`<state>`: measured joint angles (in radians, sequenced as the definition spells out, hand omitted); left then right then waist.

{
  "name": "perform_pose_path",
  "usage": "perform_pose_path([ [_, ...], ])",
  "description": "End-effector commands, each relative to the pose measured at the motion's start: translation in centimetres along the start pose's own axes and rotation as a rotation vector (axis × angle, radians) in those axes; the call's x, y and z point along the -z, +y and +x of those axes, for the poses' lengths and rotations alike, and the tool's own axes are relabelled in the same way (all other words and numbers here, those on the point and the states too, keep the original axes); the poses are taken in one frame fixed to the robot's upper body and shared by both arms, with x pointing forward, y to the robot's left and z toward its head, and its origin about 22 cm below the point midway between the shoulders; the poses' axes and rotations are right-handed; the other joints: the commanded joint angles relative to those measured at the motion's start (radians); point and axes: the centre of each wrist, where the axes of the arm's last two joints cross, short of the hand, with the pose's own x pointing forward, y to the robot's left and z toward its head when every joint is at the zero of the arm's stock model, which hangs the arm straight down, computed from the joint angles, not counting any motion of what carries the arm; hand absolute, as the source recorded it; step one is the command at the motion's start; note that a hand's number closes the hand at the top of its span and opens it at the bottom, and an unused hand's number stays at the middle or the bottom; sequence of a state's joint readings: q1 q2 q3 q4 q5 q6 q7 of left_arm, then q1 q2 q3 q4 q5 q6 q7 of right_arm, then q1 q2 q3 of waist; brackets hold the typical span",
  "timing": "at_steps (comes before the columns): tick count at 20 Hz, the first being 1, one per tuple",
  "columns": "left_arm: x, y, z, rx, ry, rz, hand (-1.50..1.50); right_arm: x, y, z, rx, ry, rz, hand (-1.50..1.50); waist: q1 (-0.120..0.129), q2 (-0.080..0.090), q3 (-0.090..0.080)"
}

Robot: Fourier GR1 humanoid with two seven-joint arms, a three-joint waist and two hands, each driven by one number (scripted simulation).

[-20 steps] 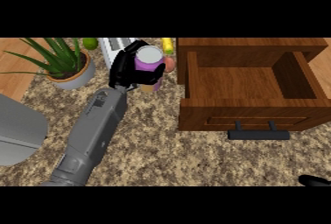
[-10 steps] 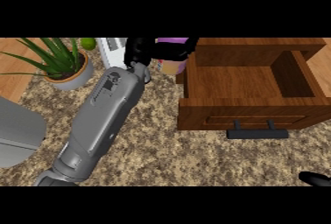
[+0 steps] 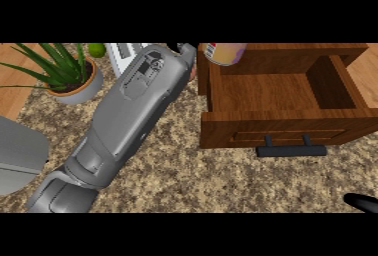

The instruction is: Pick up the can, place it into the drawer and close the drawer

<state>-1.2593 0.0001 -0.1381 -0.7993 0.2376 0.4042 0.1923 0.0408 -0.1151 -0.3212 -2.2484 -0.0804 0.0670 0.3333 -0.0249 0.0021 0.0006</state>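
**While can hangs at drawer's back-left corner: transport step, release pending**

Since the counter [image 3: 221,185] fills most of the view, start there: speckled stone, drawer [image 3: 284,95] standing open on it at right, wooden, nothing visible inside, dark handle [image 3: 291,150] facing the robot. Left forearm [image 3: 129,120] runs diagonally up to the top edge. Left hand [image 3: 183,47] is mostly hidden behind the wrist; can't tell finger state. Can [image 3: 225,52] sits at the top edge, over the drawer's back-left corner, apparently carried. Right hand [image 3: 363,202] only a dark tip at lower right, fingers unreadable. Plant [image 3: 70,75] at upper left.

Next, by my read: shift can right over the cavity, lower, let go, then push the handle.
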Motion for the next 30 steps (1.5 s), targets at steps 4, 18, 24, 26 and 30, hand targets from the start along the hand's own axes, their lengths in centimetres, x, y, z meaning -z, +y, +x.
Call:
perform_pose_path([
  [4, 1.2, -2.9, 3.4, 0.042, 0.027, -0.019, 1.50, 0.2, 0.6, -0.1, 0.002, -0.006, 0.019, -1.50, -0.014, 0.004, 0.000],
  [18, 2.9, -3.7, 3.6, 0.102, 0.041, 0.095, 1.50, 1.8, 0.7, 0.7, 0.005, -0.033, 0.049, -1.50, -0.055, 0.020, 0.002],
  [24, 2.8, -4.2, 3.7, 0.147, 0.018, 0.199, -1.50, 1.6, 1.6, 1.6, 0.006, -0.030, 0.075, -1.50, -0.082, 0.021, 0.003],
  [26, 2.8, -3.5, 1.7, 0.141, 0.037, 0.185, -1.50, 1.7, 1.0, 1.1, -0.003, -0.029, 0.086, -1.50, -0.080, 0.021, 0.003],
  [30, 2.8, -3.7, 2.2, 0.132, -0.001, 0.203, -1.50, 3.2, 1.9, 1.7, -0.119, -0.091, 0.106, -1.50, -0.079, 0.030, 0.003],
])
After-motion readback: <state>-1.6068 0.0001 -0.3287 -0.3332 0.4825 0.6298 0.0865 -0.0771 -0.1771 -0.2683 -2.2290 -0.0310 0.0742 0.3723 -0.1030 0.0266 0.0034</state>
